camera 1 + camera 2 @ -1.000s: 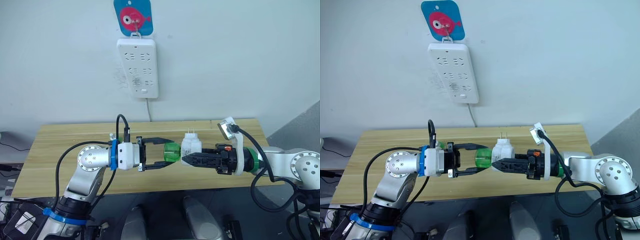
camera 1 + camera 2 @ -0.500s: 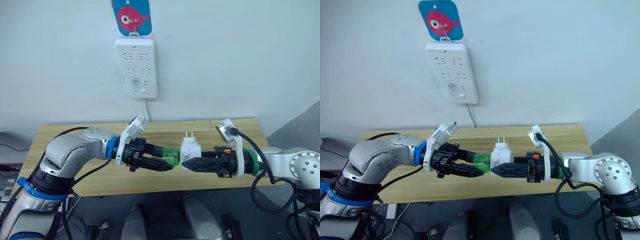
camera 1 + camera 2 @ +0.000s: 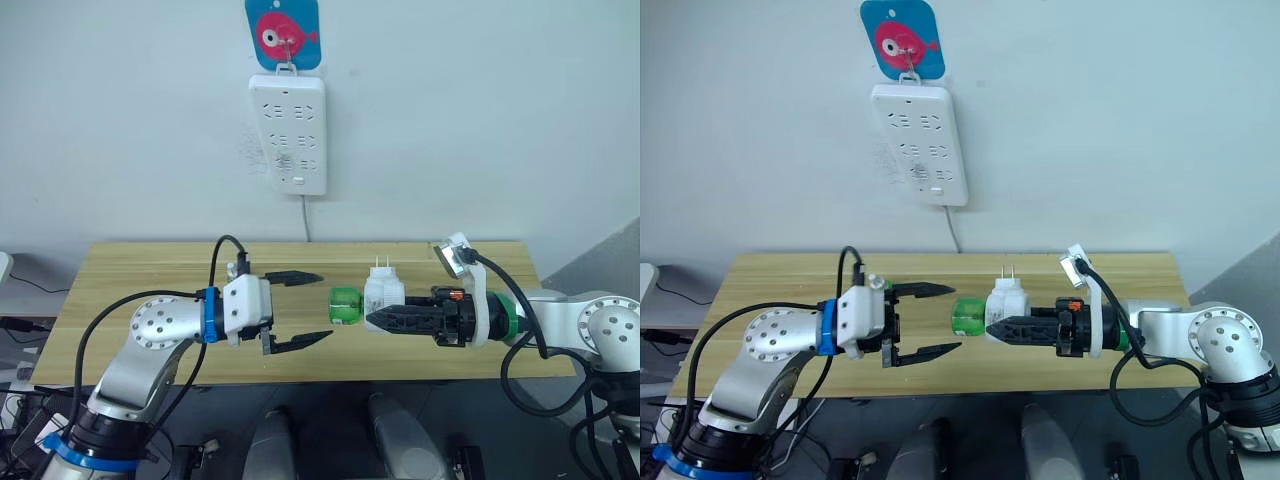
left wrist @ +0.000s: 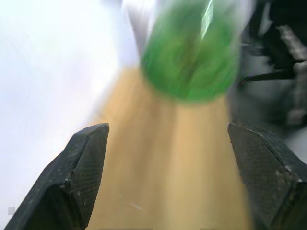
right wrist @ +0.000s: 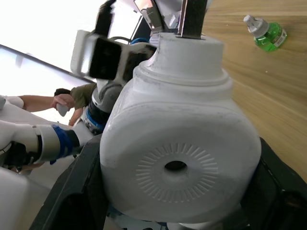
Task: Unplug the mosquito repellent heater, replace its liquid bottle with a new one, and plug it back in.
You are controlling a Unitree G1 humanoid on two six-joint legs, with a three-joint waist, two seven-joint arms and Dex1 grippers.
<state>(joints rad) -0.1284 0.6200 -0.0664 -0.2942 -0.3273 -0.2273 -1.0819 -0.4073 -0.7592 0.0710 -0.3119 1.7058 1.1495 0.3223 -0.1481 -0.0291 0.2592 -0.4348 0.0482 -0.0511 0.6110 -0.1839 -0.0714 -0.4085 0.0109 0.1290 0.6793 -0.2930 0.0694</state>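
Backed off and spread wide, left gripper (image 3: 300, 310) must regrip bottle (image 3: 345, 306) to unscrew it from right gripper (image 3: 372, 320)-clamped heater (image 3: 383, 297).

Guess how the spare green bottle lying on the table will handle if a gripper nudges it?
The spare bottle lies on its side on the table, and its body looks rounded, so it may well roll. It looks small and plastic, so probably light and stiff. Its smooth, glossy surface could slip between the jaws.

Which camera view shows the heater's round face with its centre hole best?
The right wrist view: the mosquito repellent heater shows its ribbed face and hole. Both eye views show it side-on with prongs upward, green bottle attached.
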